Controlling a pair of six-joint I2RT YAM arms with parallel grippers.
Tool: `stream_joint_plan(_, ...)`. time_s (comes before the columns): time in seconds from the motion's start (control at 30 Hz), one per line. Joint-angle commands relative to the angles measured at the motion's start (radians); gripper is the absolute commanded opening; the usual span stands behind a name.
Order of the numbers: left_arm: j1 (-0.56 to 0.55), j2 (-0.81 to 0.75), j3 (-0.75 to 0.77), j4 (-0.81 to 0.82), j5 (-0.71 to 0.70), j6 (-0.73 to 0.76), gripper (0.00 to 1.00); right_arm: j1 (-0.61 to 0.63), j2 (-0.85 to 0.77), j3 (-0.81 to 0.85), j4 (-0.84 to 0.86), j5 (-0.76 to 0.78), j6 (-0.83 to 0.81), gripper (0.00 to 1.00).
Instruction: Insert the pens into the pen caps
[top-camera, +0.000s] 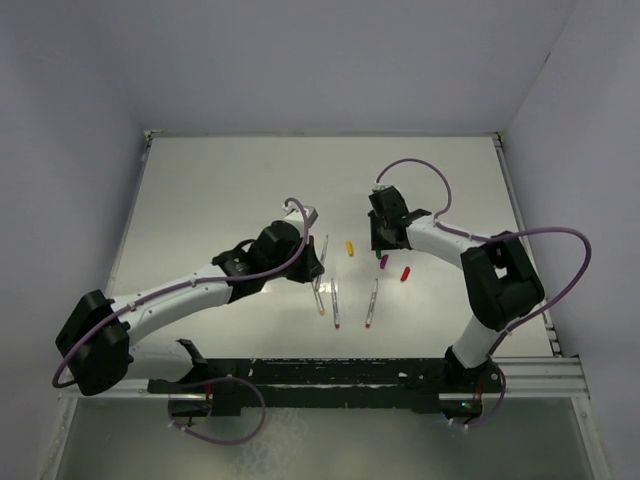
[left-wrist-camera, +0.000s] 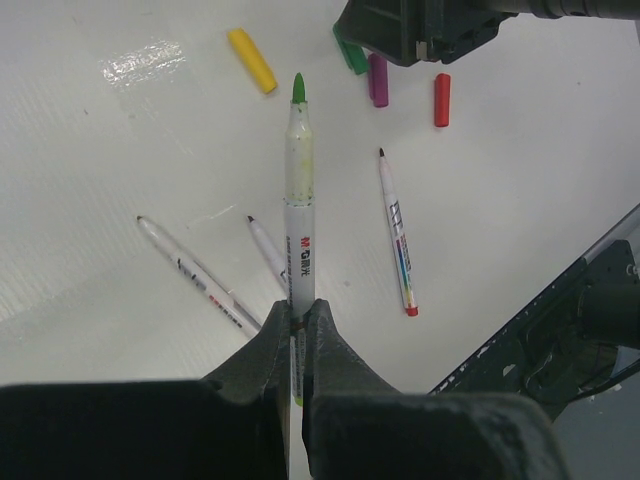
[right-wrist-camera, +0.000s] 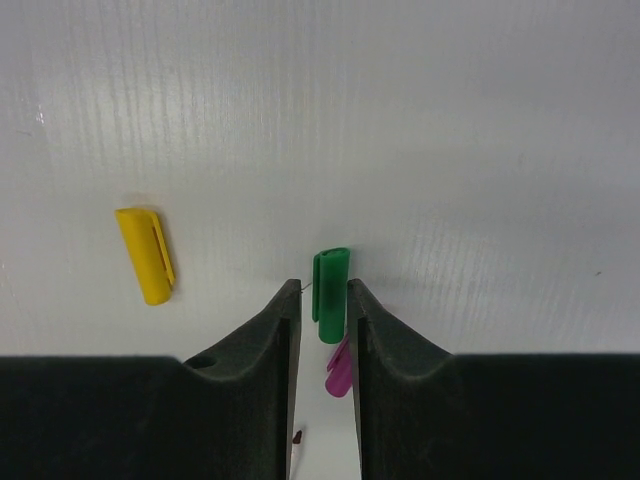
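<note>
From above, my left gripper (top-camera: 316, 264) holds the green pen (top-camera: 325, 246) out ahead of it, aimed toward the far side of the table, left of my right gripper (top-camera: 383, 250), which sits low among the caps. The other pens (top-camera: 335, 305) lie on the table (top-camera: 220, 180) just behind my left hand, on its near side.

In my left wrist view, my fingers are clamped on the pen's barrel near its tail, and the green tip points straight away from me. The barrel is pale grey-white with dark print and a greenish smear below the tip. I judge it light, stiff and smooth. Pushed along its length it could slide back through my pads, so a hold nearer the middle would be steadier. The yellow cap (left-wrist-camera: 251, 59) lies ahead-left of the tip and the red cap (left-wrist-camera: 442, 99) ahead-right.

In my right wrist view, my jaws stand narrow on either side of the green cap (right-wrist-camera: 330, 290). One finger seems to touch it and a sliver shows at the other, so I cannot tell whether it is pinched. It is tiny, glossy and clipped. I judge it hard, feather-light and apt to squirt out, best held across its sides. The purple cap (right-wrist-camera: 338, 372) lies just behind it.
</note>
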Motion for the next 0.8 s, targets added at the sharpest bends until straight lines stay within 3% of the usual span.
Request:
stream_joint_plan(0.0,0.009,-0.009,-0.013,0.056,0.024,-0.02,0.0,-0.003,0.004,0.028,0.015,0.004,0.001,0.27)
stream_joint_plan(0.77,0.021,-0.029,-0.041,0.051,0.024,-0.032,0.0,-0.005,0.042,-0.004,0.057,0.008,0.027,0.26)
